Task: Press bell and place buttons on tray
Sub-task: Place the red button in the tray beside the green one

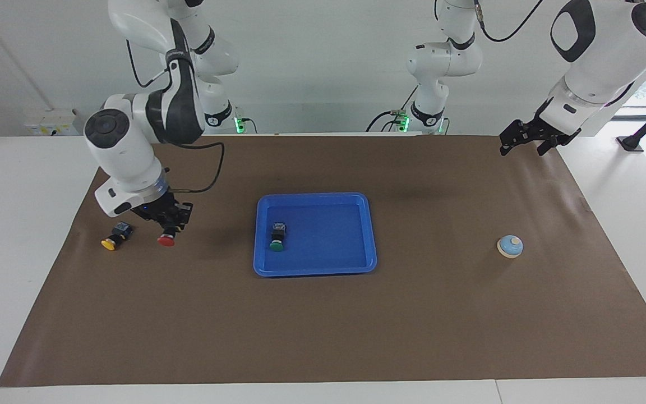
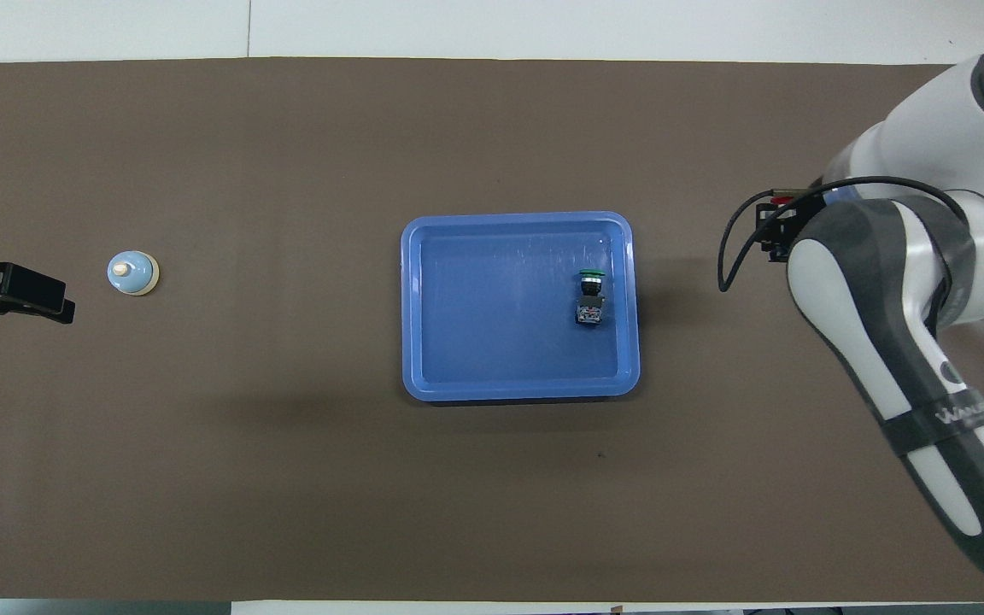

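My right gripper is shut on the red button and holds it well above the mat, beside the yellow button, which lies on the mat at the right arm's end. In the overhead view the right gripper shows a bit of the red button; the arm hides the yellow one. The green button lies on its side in the blue tray, also in the overhead view, near the tray's rim toward the right arm. The bell stands at the left arm's end. My left gripper waits open in the air there.
A brown mat covers the table; white table shows around it. The right arm's black cable loops above the mat by the gripper.
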`<state>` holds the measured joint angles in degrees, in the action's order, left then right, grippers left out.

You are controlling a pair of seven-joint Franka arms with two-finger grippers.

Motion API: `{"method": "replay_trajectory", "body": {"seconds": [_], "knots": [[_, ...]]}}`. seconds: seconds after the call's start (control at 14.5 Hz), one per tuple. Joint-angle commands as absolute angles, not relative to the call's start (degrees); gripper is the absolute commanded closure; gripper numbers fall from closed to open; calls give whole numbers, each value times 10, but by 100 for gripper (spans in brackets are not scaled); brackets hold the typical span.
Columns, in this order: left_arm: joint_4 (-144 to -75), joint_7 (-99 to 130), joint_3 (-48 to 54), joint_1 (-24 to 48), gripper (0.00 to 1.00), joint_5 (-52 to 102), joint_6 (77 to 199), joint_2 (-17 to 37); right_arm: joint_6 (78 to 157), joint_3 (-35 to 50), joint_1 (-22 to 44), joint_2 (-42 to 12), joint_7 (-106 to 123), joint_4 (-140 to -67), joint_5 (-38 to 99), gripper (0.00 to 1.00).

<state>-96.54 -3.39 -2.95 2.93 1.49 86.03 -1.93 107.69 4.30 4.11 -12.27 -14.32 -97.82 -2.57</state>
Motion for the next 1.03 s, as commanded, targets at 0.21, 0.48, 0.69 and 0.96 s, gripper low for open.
{"method": "replay_trajectory", "body": {"seconds": [0.21,0.48,0.69,0.96], "knots": [[-968,-30,-33,32,0,18,866,-25,1153,43,196,-170,-315,-974,-1,100],[-968,-30,-33,32,0,18,866,-25,1218,43,257,-228,-378,-974,-2,100],[-969,-30,-33,32,0,18,866,-25,1261,43,275,-260,-394,-979,-4,100],[-968,-30,-33,32,0,18,866,-25,1308,43,270,-258,-393,-1018,-4,100]]}}
